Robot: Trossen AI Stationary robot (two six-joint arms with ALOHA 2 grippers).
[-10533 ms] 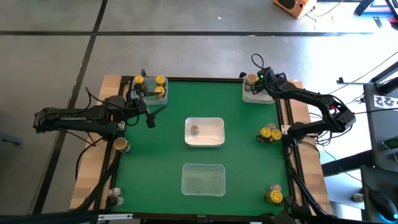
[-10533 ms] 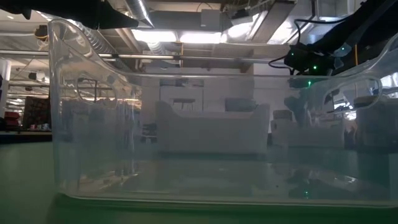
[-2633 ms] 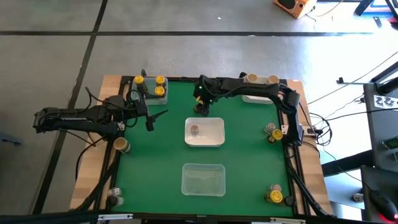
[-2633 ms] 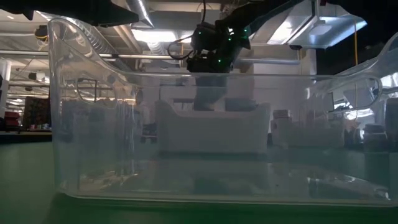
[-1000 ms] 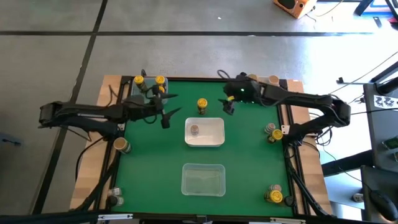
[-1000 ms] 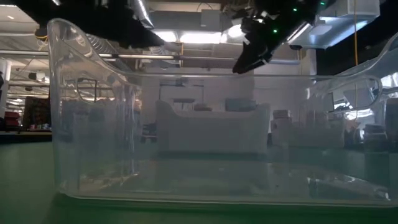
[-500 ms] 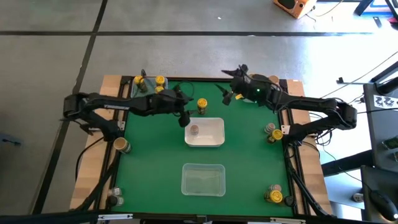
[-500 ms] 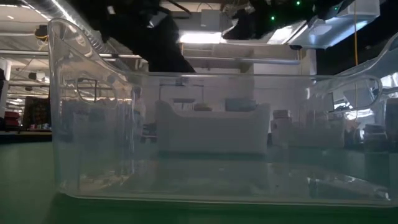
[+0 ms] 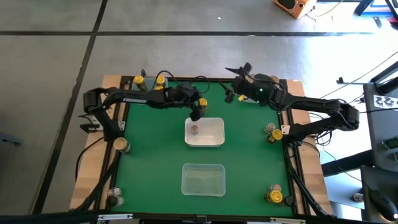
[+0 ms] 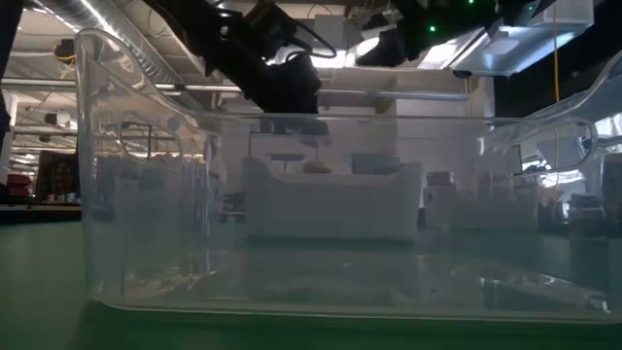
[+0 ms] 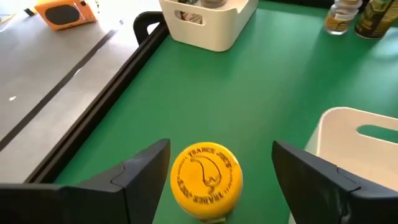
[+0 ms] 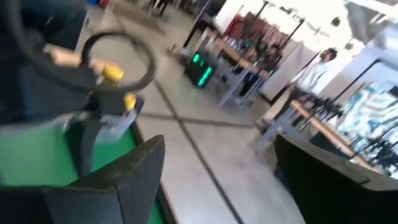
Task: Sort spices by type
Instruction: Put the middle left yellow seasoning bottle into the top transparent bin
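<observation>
A yellow-lidded spice jar [image 9: 202,103] stands upright on the green mat just beyond the white bin [image 9: 215,140]. My left gripper [image 9: 198,112] hangs over it, open, with one finger on each side of the jar [image 11: 207,177] and a gap between them and it. A grey-brown-lidded jar [image 9: 194,129] stands inside the white bin. My right gripper [image 9: 238,84] is raised near the table's far edge, open and empty; its wrist view [image 12: 217,149] looks out into the room. More yellow-lidded jars [image 9: 149,84] stand in the far-left bin.
A clear bin [image 9: 203,179] sits near the front edge and fills the low view [image 10: 330,214]. A white bin [image 11: 208,22] with jars stands at the far right corner. Loose jars stand at the right edge [image 9: 270,132], near-right corner [image 9: 273,196], left edge [image 9: 121,145] and near-left corner [image 9: 115,199].
My left arm has reached to the right across the far part of the table, and its open gripper now straddles the yellow-lidded jar. My right gripper has drawn back from that jar toward the far edge, rising and tipping upward. The jar has been moved from the right edge to beyond the white bin.
</observation>
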